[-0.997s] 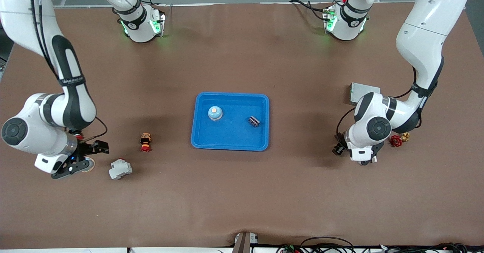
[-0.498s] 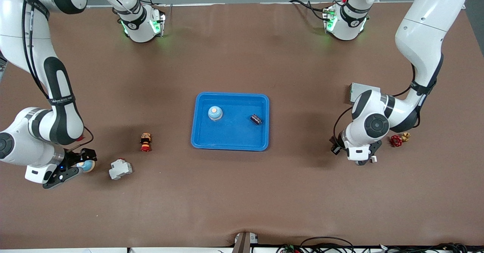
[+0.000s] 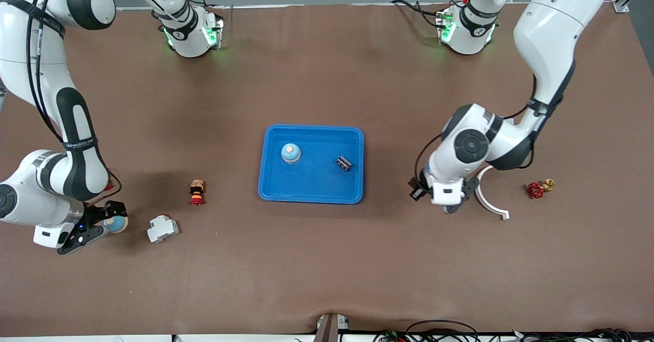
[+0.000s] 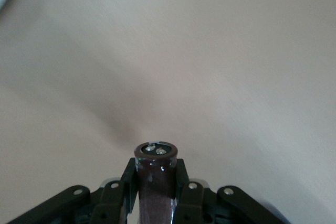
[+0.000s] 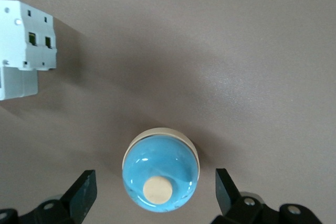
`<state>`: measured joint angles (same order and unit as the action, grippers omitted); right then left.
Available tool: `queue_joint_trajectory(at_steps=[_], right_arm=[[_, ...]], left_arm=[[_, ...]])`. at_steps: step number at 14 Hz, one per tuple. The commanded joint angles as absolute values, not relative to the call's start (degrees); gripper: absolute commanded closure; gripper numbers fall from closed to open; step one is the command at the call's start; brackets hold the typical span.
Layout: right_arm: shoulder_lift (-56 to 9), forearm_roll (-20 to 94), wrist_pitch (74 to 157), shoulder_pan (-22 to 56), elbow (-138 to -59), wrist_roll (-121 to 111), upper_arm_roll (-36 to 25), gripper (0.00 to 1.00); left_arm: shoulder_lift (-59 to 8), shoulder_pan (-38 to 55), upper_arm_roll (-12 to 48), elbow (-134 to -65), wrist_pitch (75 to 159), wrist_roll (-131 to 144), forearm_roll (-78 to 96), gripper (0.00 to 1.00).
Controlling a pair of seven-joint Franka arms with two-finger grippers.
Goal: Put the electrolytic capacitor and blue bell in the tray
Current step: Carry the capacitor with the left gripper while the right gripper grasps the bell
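The bright-blue tray (image 3: 310, 191) lies mid-table. In it stand a blue bell (image 3: 290, 153) with a cream knob and a small dark part (image 3: 344, 163). My left gripper (image 3: 448, 208) hangs over the bare table between the tray and a white curved piece. In the left wrist view it (image 4: 156, 174) is shut on a dark brown electrolytic capacitor (image 4: 156, 182). My right gripper (image 3: 100, 225) is low at the right arm's end of the table. In the right wrist view it (image 5: 156, 184) is open around a second blue bell (image 5: 160, 174), which also shows in the front view (image 3: 117, 223).
A white circuit breaker (image 3: 162, 228) lies beside the right gripper and shows in the right wrist view (image 5: 23, 45). A red and black push button (image 3: 196, 191) stands between it and the tray. A white curved piece (image 3: 490, 205) and a red valve (image 3: 535, 190) lie toward the left arm's end.
The left arm has swung toward the tray with the capacitor, uncovering the white curved piece and hiding the grey box. The right gripper has shifted slightly and settled around the bell.
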<state>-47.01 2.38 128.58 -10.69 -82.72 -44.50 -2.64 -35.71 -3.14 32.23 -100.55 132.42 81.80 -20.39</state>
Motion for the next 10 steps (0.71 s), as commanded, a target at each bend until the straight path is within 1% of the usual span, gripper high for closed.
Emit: queue_joint_trajectory(at_steps=[1, 3, 4, 5, 6, 7, 8, 9, 10], right_arm=[[-48.0, 2.2, 128.8, -12.0, -81.0, -45.6, -1.5, 0.0], [-48.0, 2.1, 128.8, -12.0, -81.0, -45.6, -1.5, 0.0], [-48.0, 2.1, 128.8, -12.0, -81.0, -45.6, -1.5, 0.09], [-48.0, 2.1, 128.8, -12.0, -81.1, -45.6, -1.5, 0.42], [-48.0, 2.2, 129.4, -12.0, -81.2, -45.6, -1.5, 0.6], [-48.0, 2.4, 131.6, -12.1, -81.4, -45.7, -1.5, 0.7], [-48.0, 2.3, 132.8, -12.1, -81.9, -45.9, -1.5, 0.86], [-48.0, 2.4, 133.0, -12.1, -82.1, -46.1, -1.5, 1.0], [-48.0, 2.4, 132.9, -12.1, -82.1, -46.1, -1.4, 1.0]], left_arm=[[-37.9, 2.4, 32.2, -95.7, 131.5, 88.4, -20.9, 1.0], [-39.7, 5.0, 32.2, -93.5, 131.8, 91.1, -20.8, 1.0], [-40.8, 6.6, 32.2, -92.8, 131.9, 93.1, -20.7, 1.0], [-41.7, 8.2, 31.9, -92.6, 132.3, 94.8, -21.0, 1.0], [-42.8, 9.7, 31.7, -91.4, 133.1, 95.4, -21.1, 1.0], [-44.4, 10.9, 31.6, -90.4, 133.6, 95.9, -21.1, 1.0], [-46.0, 11.9, 31.6, -88.8, 134.3, 97.4, -21.1, 1.0], [-47.2, 12.9, 31.6, -87.5, 134.7, 98.9, -21.3, 1.0], [-47.8, 14.1, 31.0, -86.5, 134.7, 99.3, -21.3, 1.0]])
